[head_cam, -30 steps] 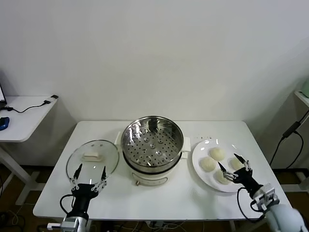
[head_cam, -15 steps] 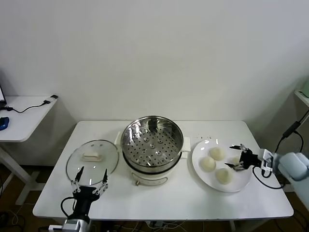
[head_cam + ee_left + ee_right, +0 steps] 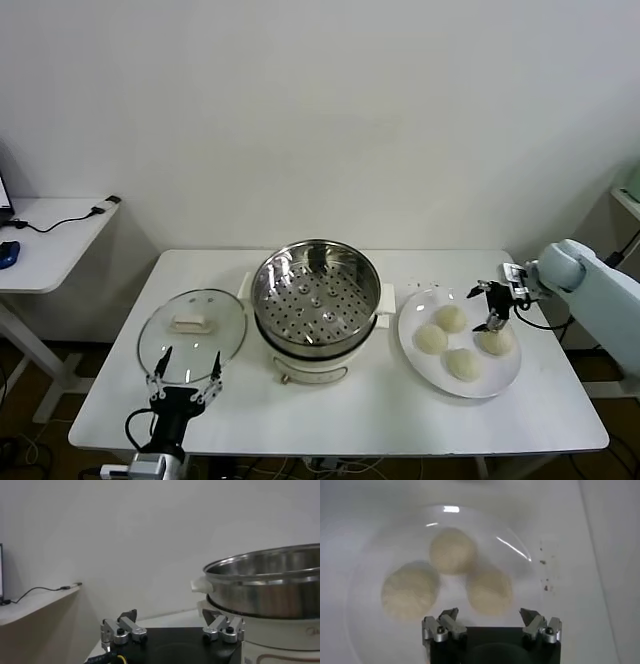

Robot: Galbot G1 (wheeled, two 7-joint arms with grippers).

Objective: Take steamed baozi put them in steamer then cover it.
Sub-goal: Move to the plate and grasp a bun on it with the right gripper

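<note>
The right gripper [image 3: 491, 305] is hanging over the white plate [image 3: 420, 348], close to the bun nearest to the table's right edge, and its fingers are spread wide with nothing between them. Four steamed baozi [image 3: 452, 318] are lying on this plate, close together but apart from each other; the right wrist view is showing three of them, and the fourth is probably hidden under the gripper body, though I cannot be sure. The steamer [image 3: 316, 300] is standing in the middle of the table with its perforated tray bare, and the cover [image 3: 192, 322] is resting flat on the table at its left side, handle up. The left gripper [image 3: 184, 372] is waiting raised at the near table edge, just in front of the cover, its fingers also spread apart. The buns are looking soft, light and easy to dent, so the hold should probably be gentle, across the widest part of the dome, low on both sides. The surface may be slightly sticky, and a hard squeeze could deform the dough.
</note>
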